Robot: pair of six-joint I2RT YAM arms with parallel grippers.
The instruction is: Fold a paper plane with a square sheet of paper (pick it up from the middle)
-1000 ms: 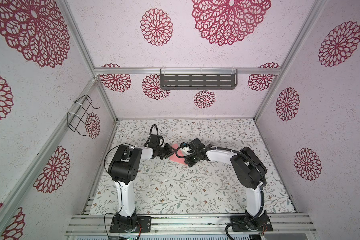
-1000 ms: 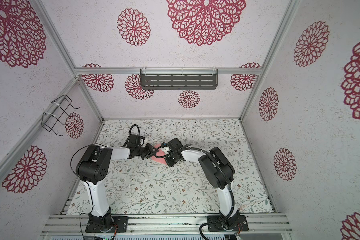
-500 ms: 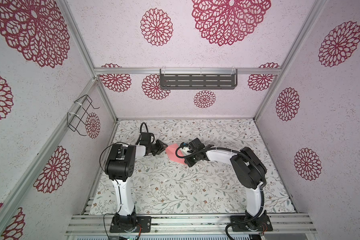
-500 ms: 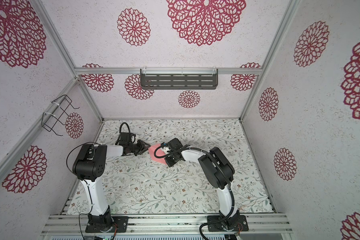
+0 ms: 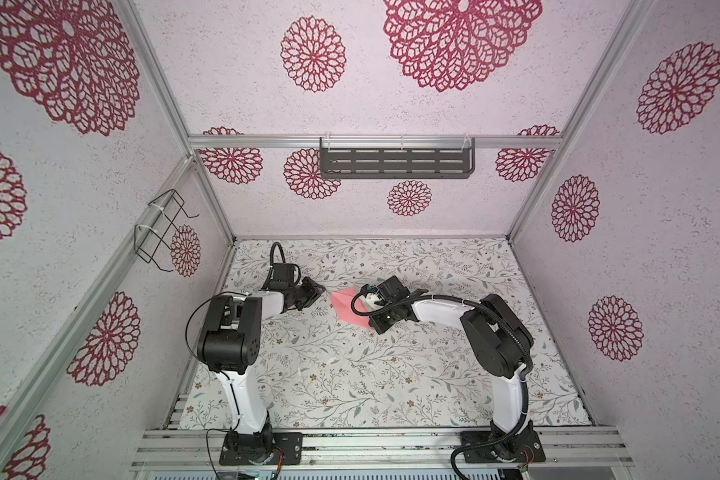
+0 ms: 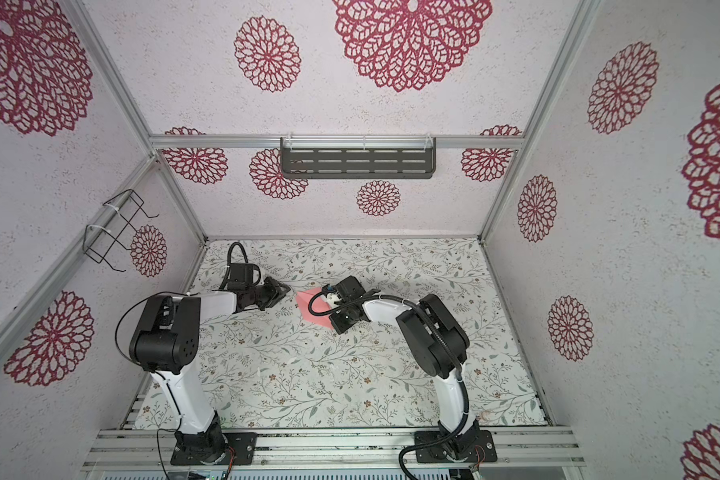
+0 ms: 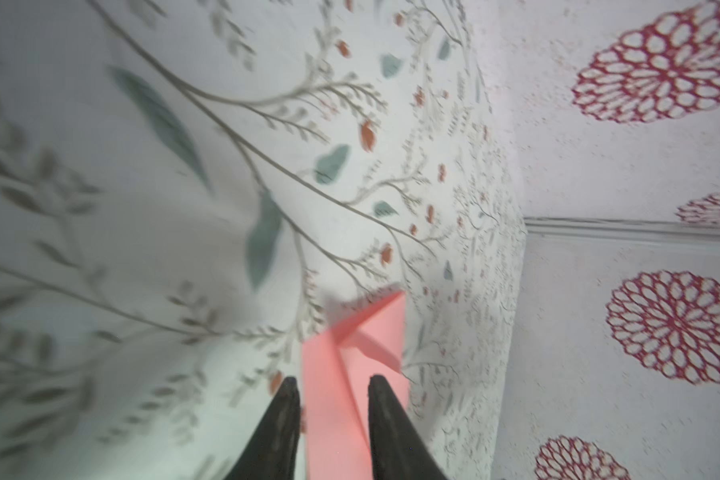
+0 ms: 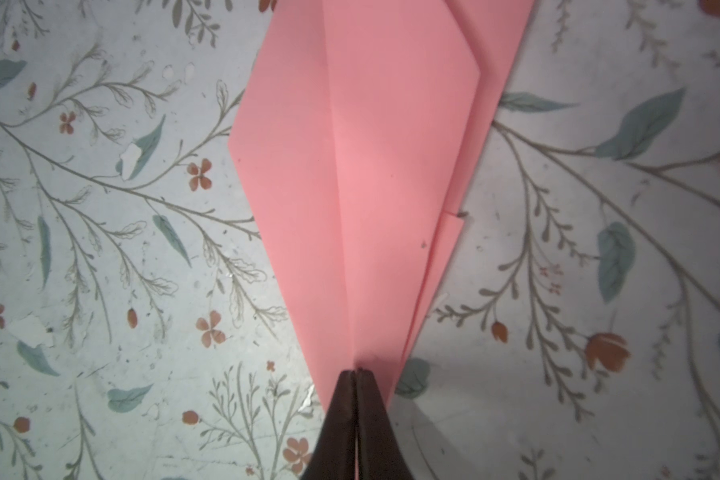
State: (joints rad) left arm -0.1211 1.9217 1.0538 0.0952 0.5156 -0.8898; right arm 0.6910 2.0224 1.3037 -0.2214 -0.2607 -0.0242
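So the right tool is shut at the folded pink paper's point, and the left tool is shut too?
No: the left tool is open, fingers apart in the left wrist view. The right tool is shut at the folded pink paper's point.

Plane (image 5: 343,306) lies on table (image 5: 350,374), centre-rear. Left gripper (image 5: 320,291) just left of it, apart. Right gripper (image 8: 355,374) on its near-right end.
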